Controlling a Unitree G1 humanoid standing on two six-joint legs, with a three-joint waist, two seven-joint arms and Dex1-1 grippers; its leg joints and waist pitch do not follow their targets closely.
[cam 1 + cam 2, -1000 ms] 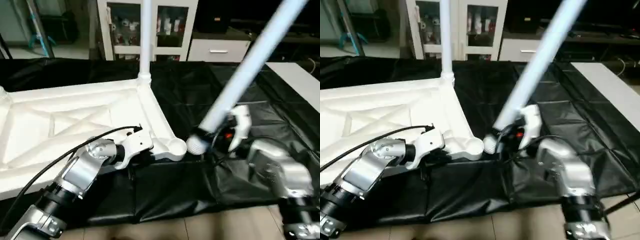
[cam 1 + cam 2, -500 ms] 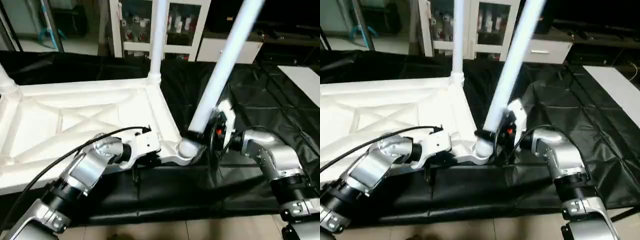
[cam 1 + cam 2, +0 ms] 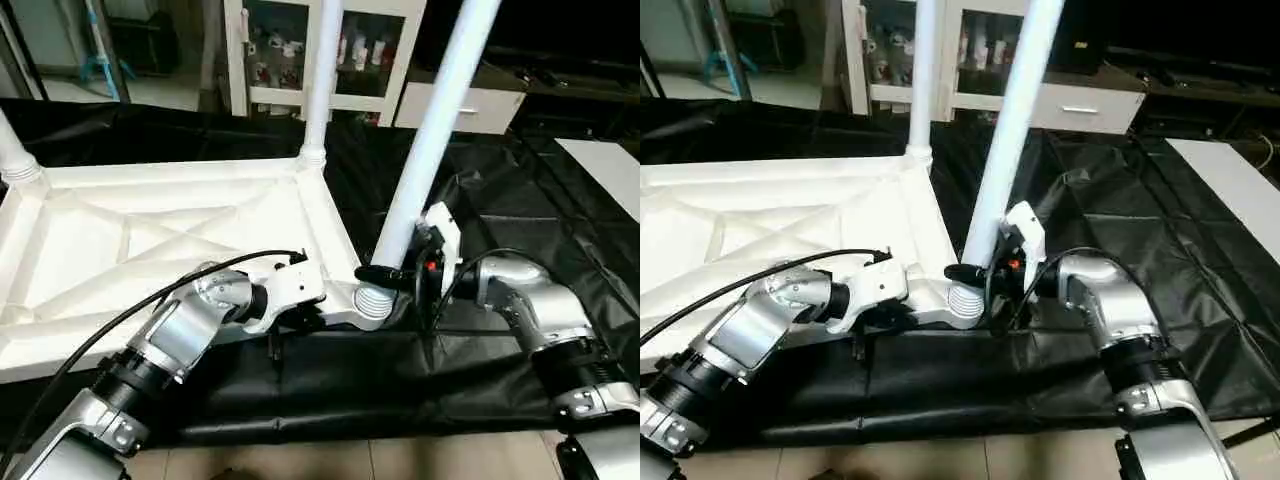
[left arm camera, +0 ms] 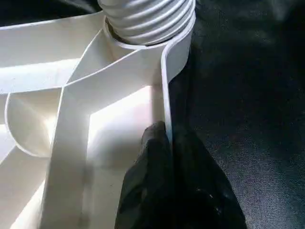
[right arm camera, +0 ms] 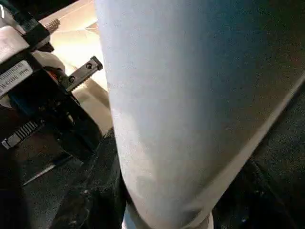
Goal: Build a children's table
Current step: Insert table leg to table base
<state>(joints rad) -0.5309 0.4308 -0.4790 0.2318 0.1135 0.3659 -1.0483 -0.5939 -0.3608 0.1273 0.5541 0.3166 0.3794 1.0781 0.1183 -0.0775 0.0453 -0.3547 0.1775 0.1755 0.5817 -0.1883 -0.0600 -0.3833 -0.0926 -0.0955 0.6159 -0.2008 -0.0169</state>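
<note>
Counter [image 3: 520, 200]: draped in black sheeting, carrying the work.
Table top [image 3: 150, 235]: white, lying underside up on the counter, X-ribs showing.
Fitted legs [image 3: 318, 80]: upright in the far corner sockets.
Near leg [image 3: 430, 130]: leaning slightly, its ribbed end in the near corner socket [image 3: 372, 300].
Right pincer [image 3: 392, 275]: clamped around the near leg just above the socket.
Left pincer [image 4: 169, 157]: pinching the table top's near edge wall beside the socket.

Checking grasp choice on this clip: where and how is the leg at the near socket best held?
Low on the leg, just above its ribbed end, from the robot's right side. The tube is thin, round and nearly upright there, and the tabletop blocks the left. The right gripper holds it so; the left gripper pinches the tabletop's rim.
</note>
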